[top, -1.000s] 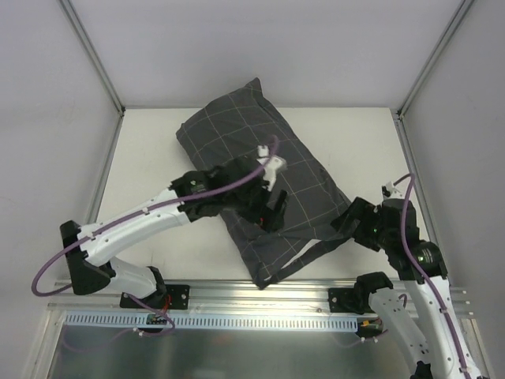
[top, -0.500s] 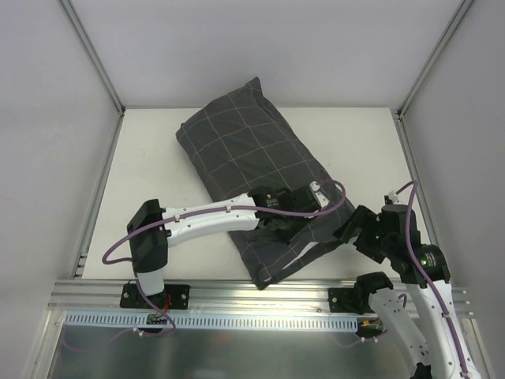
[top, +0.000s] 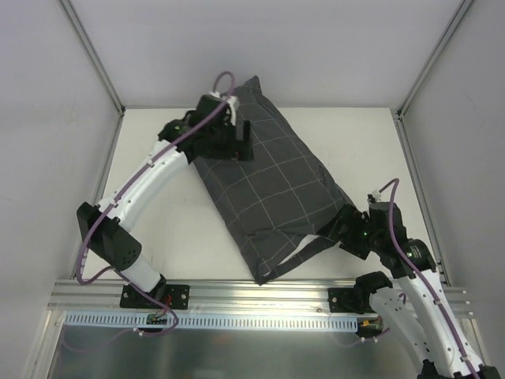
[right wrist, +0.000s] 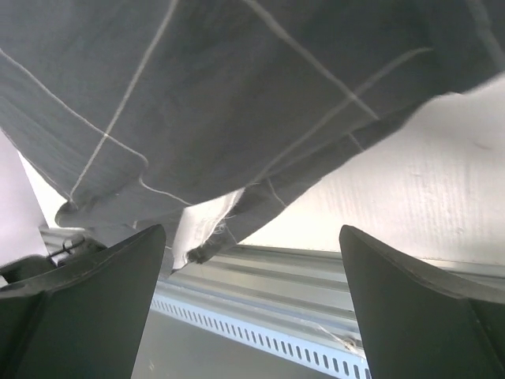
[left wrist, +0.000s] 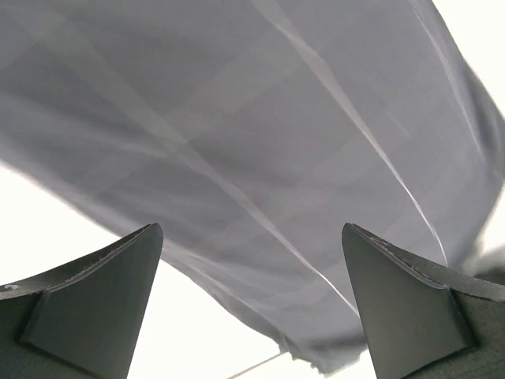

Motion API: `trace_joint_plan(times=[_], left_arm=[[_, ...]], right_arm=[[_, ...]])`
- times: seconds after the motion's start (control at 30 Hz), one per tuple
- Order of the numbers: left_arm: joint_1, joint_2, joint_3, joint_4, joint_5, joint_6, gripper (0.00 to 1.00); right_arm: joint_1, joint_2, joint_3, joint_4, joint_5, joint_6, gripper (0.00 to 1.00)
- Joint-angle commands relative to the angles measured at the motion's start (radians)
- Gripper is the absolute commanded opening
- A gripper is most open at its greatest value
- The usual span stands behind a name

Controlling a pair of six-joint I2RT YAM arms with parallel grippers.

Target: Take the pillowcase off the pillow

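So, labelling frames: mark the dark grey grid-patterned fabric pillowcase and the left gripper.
dark grey grid-patterned pillowcase [top: 276, 185]: top external view, middle of its top face.
left gripper [top: 243, 140]: top external view, midway between fingertips.

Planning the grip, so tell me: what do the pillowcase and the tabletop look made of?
Pillowcase: likely woven cloth, matte dark grey with thin light grid lines; it sags and folds. Tabletop: seems a hard, flat white board with a dull finish.

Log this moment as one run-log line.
left gripper: open, at pillowcase far end | right gripper: open, by its near right edge | pillowcase: not yet off
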Motion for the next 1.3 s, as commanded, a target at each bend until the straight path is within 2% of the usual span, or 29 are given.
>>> trace_joint_plan(times=[0.0,0.13,0.3,0.37,0.43,0.47,0.5,0.53,0.57,0.63,0.67,0.7,0.77,0.97,1.07,1.17,1.2,1.23,1.27], left_arm=[[0.207,0.037,0.01,-0.016,0.039,-0.108,0.99],[0.338,0.148,0.037,-0.005,0.0,-0.154,0.99],[0.347,0.354,0.128,-0.007,0.094,-0.139,0.99],[0.344,0.385,0.126,-0.007,0.121,-0.141,0.91],[0.344,0.393,0.105,-0.004,0.134,-0.134,0.73],[0.343,0.387,0.094,-0.004,0.129,-0.133,0.45],[0.344,0.367,0.076,-0.005,0.111,-0.128,0.2],[0.344,0.354,0.067,-0.005,0.105,-0.118,0.0],[0.346,0.335,0.05,-0.007,0.099,-0.113,0.0],[0.344,0.253,-0.021,-0.005,0.082,-0.114,0.0],[0.344,0.175,-0.091,-0.005,0.077,-0.121,0.0],[0.343,0.128,-0.136,-0.004,0.072,-0.136,0.0],[0.343,-0.014,-0.265,-0.007,0.071,-0.145,0.0],[0.335,-0.431,-0.602,-0.008,0.086,-0.248,0.0],[0.335,-0.55,-0.668,-0.018,0.106,-0.256,0.0],[0.336,-0.604,-0.659,-0.045,0.088,-0.243,0.01],[0.335,-0.604,-0.645,-0.054,0.079,-0.227,0.07],[0.335,-0.604,-0.63,-0.079,0.069,-0.22,0.4],[0.336,-0.595,-0.595,-0.091,0.066,-0.204,0.64]], right_arm=[[0.088,0.074,0.036,0.113,0.06,0.045,0.98],[0.26,0.157,0.05,0.189,0.113,0.084,1.0],[0.352,0.289,0.001,0.361,0.087,0.156,0.98],[0.355,0.329,0.005,0.384,0.097,0.153,0.96],[0.352,0.367,0.028,0.389,0.145,0.122,0.86],[0.348,0.378,0.041,0.39,0.157,0.11,0.76],[0.325,0.395,0.07,0.39,0.166,0.07,0.71],[0.308,0.407,0.085,0.39,0.169,0.05,0.62],[0.286,0.416,0.102,0.387,0.169,0.033,0.42],[0.199,0.445,0.15,0.387,0.137,-0.016,0.19],[0.146,0.456,0.169,0.384,0.12,-0.031,0.05],[0.124,0.48,0.189,0.383,0.113,-0.065,0.01],[0.084,0.507,0.26,0.381,0.091,-0.094,0.01],[0.079,0.681,0.456,0.382,0.021,-0.182,0.01],[0.081,0.78,0.493,0.413,-0.042,-0.16,0.01],[0.096,0.829,0.483,0.45,-0.076,-0.124,0.01],[0.101,0.829,0.472,0.459,-0.079,-0.114,0.01],[0.107,0.827,0.461,0.476,-0.079,-0.108,0.01],[0.12,0.811,0.446,0.478,-0.078,-0.102,0.01]])
